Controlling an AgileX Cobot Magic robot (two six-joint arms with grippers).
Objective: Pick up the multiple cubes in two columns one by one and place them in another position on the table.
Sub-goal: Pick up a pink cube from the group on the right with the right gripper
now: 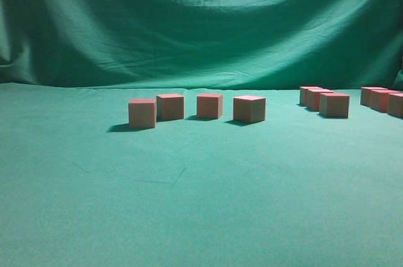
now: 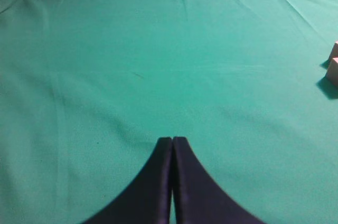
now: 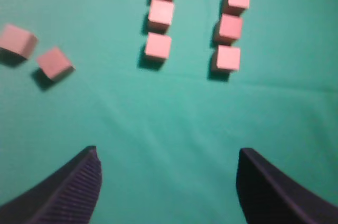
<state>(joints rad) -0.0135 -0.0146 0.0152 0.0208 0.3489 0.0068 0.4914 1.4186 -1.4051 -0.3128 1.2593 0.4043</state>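
Exterior view showed none of my arms, only the bench under its green cloth and the draped backdrop of the same cloth behind it. Four cubes stood in a loose row across the middle: the leftmost cube nearest the camera, then a second, a third, and a fourth turned slightly askew. Far to the right, two columns ran away from the camera, the left column of three cubes close together and the right column partly cut by the frame edge.

My right wrist view gave what that low angle could not: both columns seen from above, the left one and the right one, three cubes in each, well apart from each other. Two of the loose cubes lay off to the left. My right fingers were spread wide, nothing between them, with bare cloth below and the columns beyond their tips.

My left wrist view showed mostly bare bench, with only slivers of two cubes at the right edge. My left fingers were pressed together, pinching nothing.
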